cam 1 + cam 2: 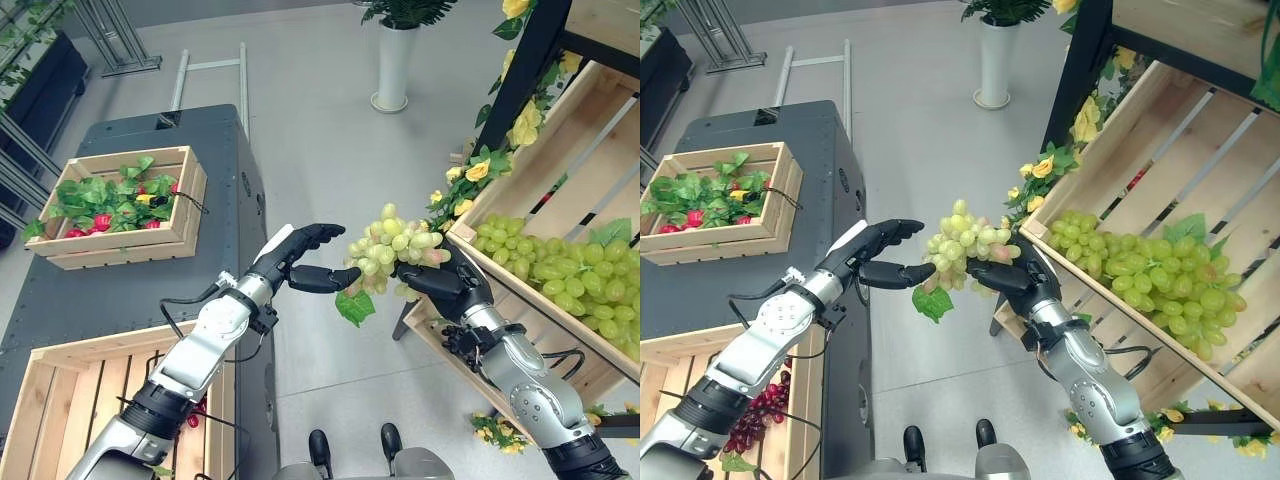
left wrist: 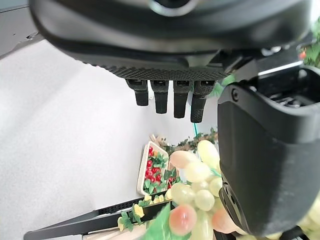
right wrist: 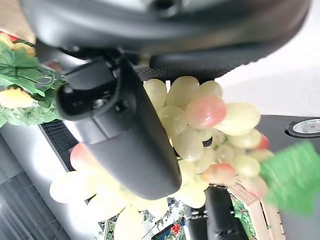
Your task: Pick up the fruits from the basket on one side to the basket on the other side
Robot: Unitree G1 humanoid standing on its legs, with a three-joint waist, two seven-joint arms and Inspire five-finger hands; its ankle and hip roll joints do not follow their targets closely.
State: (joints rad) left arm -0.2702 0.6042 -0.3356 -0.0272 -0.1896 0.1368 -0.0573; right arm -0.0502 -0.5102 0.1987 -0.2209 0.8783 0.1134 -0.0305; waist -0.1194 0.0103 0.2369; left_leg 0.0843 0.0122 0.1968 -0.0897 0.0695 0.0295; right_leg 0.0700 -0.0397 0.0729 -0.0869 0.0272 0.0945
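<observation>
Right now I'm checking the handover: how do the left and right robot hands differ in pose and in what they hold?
The right robot hand is curled round the green grape bunch and carries it from below; the left robot hand has its fingers straight and holds nothing, its thumb reaching toward the bunch. The right comes from the grape crate side, the left from the dark cabinet side. Both are dark and raised over the floor.

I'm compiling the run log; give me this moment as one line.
phase: handover in mid-air | right hand: shut on green grape bunch | left hand: open, thumb at bunch | source crate: grapes remain
</observation>
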